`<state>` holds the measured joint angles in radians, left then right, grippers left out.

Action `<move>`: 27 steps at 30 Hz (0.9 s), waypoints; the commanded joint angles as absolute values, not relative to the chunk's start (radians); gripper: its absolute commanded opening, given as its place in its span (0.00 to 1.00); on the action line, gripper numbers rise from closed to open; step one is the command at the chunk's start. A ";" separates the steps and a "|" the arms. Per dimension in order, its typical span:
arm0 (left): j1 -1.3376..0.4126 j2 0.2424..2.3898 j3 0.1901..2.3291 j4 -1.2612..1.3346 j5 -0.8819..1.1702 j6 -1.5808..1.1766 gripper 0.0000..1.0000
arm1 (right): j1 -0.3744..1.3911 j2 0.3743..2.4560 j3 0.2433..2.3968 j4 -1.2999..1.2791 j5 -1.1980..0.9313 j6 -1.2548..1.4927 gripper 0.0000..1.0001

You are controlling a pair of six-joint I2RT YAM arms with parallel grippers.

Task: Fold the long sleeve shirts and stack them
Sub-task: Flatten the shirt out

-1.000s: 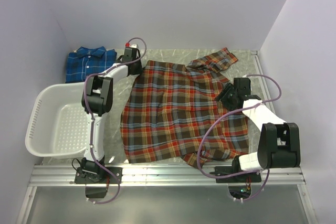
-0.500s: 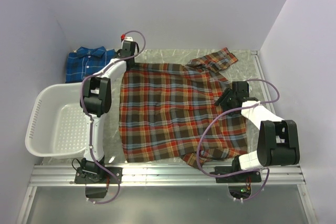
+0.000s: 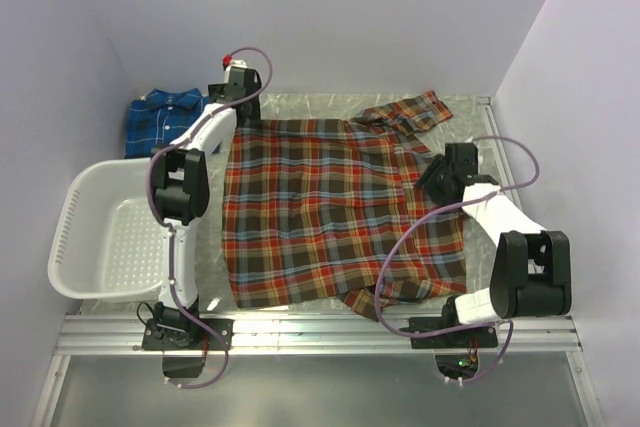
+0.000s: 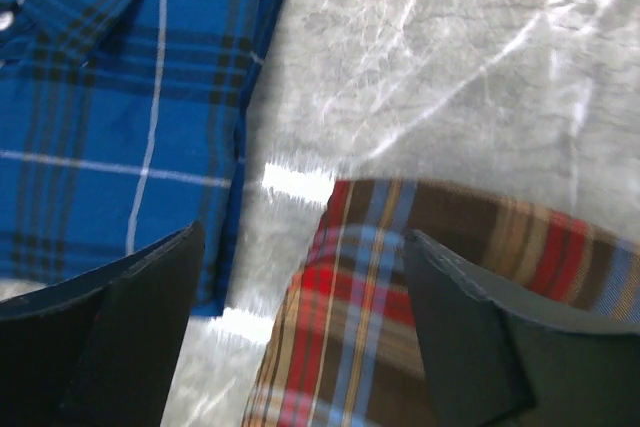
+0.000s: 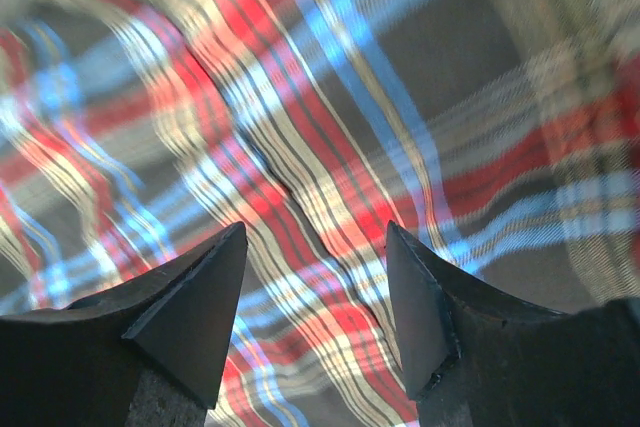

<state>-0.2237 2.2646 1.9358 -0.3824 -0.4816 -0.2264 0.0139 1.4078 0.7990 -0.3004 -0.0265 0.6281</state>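
The red-orange plaid shirt (image 3: 330, 212) lies spread flat across the middle of the table, with one sleeve (image 3: 415, 112) bunched at the back right. The blue plaid shirt (image 3: 165, 119) lies folded at the back left. My left gripper (image 3: 240, 117) hangs open over the red shirt's back-left corner (image 4: 400, 317), the cloth lying loose between its fingers (image 4: 150, 327); the blue shirt (image 4: 120, 127) is just to its left. At the red shirt's right side my right gripper (image 3: 432, 183) is open just above the cloth (image 5: 330, 97), its fingertips (image 5: 225, 257) holding nothing.
A white slotted basket (image 3: 75, 222) sits at the left, beside the left arm. Walls close in the table at the back, left and right. A strip of bare glossy tabletop (image 4: 420, 77) separates the two shirts.
The left gripper dragged the red shirt's corner toward the back left, spreading the shirt flat, then opened and let it go. The right gripper shifted slightly and stayed open.
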 commanded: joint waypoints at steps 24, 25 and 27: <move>-0.453 1.782 1.164 -0.549 -0.023 -0.600 0.88 | -0.133 1.927 1.336 -0.307 -0.090 0.630 0.61; -0.451 1.784 1.148 -0.554 -0.025 -0.603 0.88 | -0.143 1.930 1.322 -0.287 -0.095 0.656 0.61; -0.451 1.783 1.125 -0.563 -0.021 -0.606 0.88 | -0.172 1.940 1.292 -0.288 -0.094 0.682 0.61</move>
<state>-0.4522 1.7954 1.1481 -0.5529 -0.0410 -0.5781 -0.1303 1.9388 1.3083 -0.3195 -0.0631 0.6205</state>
